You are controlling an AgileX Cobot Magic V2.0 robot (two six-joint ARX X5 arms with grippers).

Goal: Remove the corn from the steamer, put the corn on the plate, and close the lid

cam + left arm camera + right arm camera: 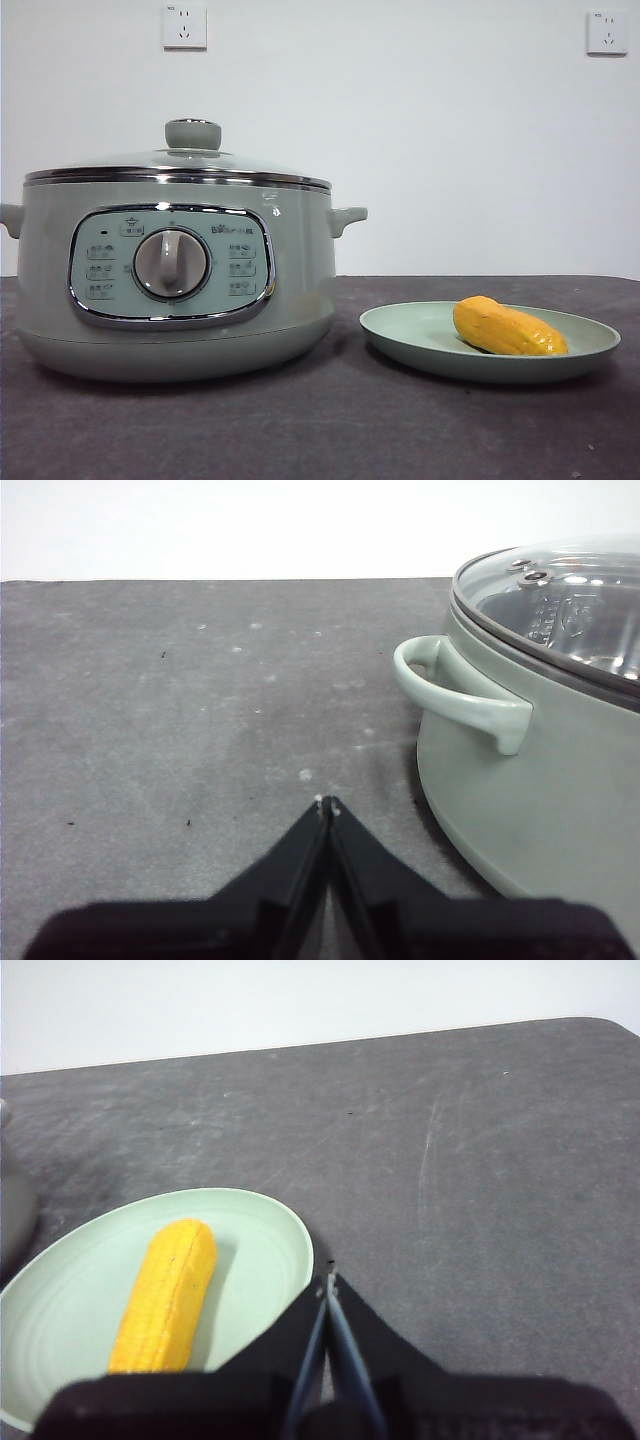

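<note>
The grey-green steamer (170, 280) stands at the left in the front view, and the glass lid (180, 165) with its knob sits shut on top of it. To its right the yellow corn (508, 328) lies on the mint-green plate (400, 335). My left gripper (326, 805) is shut and empty, held above the table beside the steamer's side handle (460, 695). The lid (560, 600) shows there too. My right gripper (328, 1282) is shut and empty, just off the rim of the plate (270, 1250), with the corn (165, 1295) lying on it.
The dark grey tabletop (330, 420) stretches around both items, with its far edge against a white wall. Two wall sockets (185, 25) sit high on the wall. Neither arm shows in the front view.
</note>
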